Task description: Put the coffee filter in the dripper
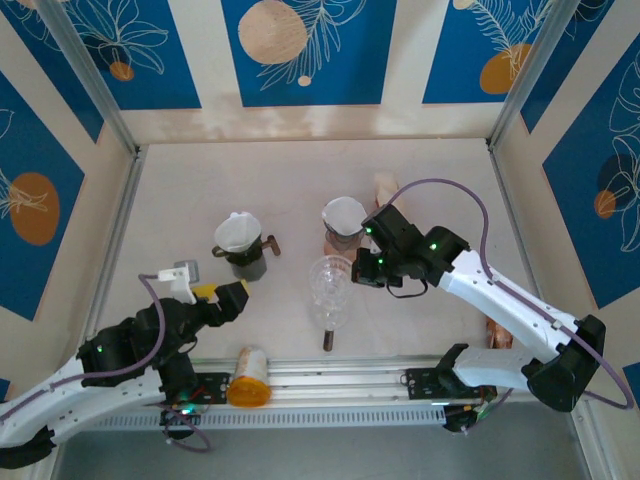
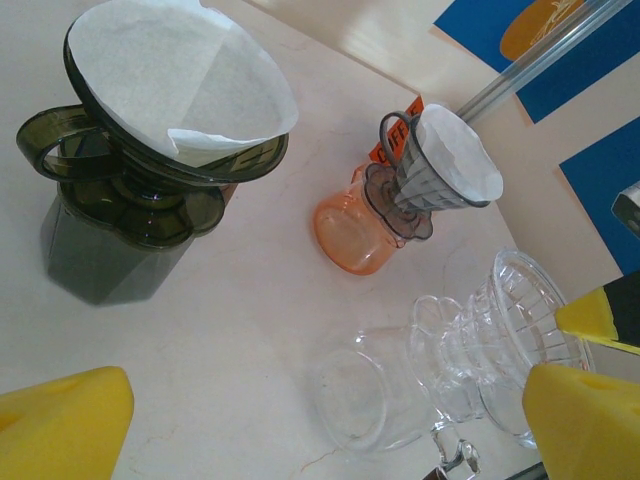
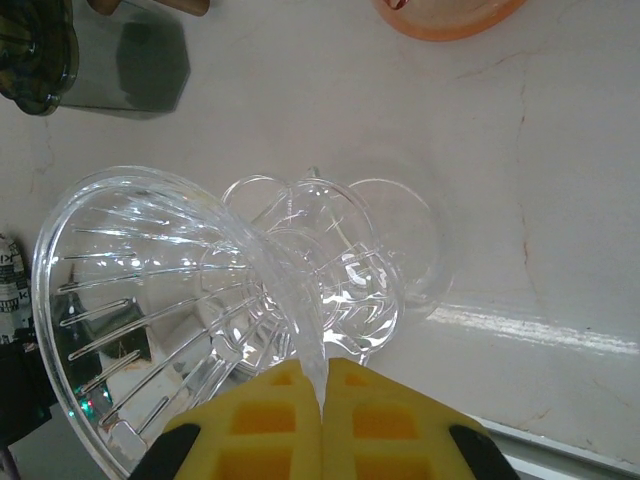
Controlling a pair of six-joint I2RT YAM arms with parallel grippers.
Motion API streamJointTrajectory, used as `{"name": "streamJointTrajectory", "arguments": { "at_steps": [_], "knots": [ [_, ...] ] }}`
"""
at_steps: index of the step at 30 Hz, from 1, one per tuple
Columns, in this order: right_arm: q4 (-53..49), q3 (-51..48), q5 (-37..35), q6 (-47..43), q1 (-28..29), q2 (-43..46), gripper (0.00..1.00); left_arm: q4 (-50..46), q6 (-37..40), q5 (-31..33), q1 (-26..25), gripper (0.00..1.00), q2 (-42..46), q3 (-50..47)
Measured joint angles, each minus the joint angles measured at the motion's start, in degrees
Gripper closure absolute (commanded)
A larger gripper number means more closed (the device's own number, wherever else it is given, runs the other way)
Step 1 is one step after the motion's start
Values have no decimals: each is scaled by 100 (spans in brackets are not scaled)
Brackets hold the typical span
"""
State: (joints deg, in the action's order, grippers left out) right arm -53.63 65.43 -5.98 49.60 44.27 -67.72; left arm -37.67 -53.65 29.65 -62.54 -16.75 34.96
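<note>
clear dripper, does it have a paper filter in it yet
No, the clear dripper shows only bare ribbed glass inside in the right wrist view.

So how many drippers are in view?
3. The dark dripper at left holds a filter; the grey dripper on the orange carafe holds one too; the clear dripper, in front, is empty.

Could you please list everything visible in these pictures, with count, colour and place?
dark dripper: 1, smoky grey, on dark cup, left of centre
grey dripper: 1, grey, on orange jar, centre back
paper filters: 2, white, one inside each of those drippers
clear dripper: 1, glass, front centre, against clear jar
bottle: 1, pale with orange cap, near edge
left gripper: 1, yellow, open, near dark dripper
right gripper: 1, yellow, shut on clear dripper's rim
</note>
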Motion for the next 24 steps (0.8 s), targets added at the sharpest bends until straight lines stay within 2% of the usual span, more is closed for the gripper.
{"name": "streamJointTrajectory", "arguments": {
  "at_steps": [8, 10, 13, 14, 19, 24],
  "knots": [
    [31, -105, 66, 2, 0, 4, 99, 79, 0, 0, 0, 0, -111, -13],
    [31, -107, 63, 9, 2, 7, 85, 85, 0, 0, 0, 0, -129, -17],
    [20, -133, 61, -2, 20, 20, 57, 85, 0, 0, 0, 0, -162, -20],
    [4, -144, 61, -7, 33, 33, 54, 90, 0, 0, 0, 0, -177, -20],
    [-85, -144, -20, 0, 39, 190, 46, 181, 2, -26, 0, 0, -251, -22],
    [-192, -101, -317, -120, -42, 437, 46, 319, 20, -160, 0, 0, -468, -22]
  ]
}}
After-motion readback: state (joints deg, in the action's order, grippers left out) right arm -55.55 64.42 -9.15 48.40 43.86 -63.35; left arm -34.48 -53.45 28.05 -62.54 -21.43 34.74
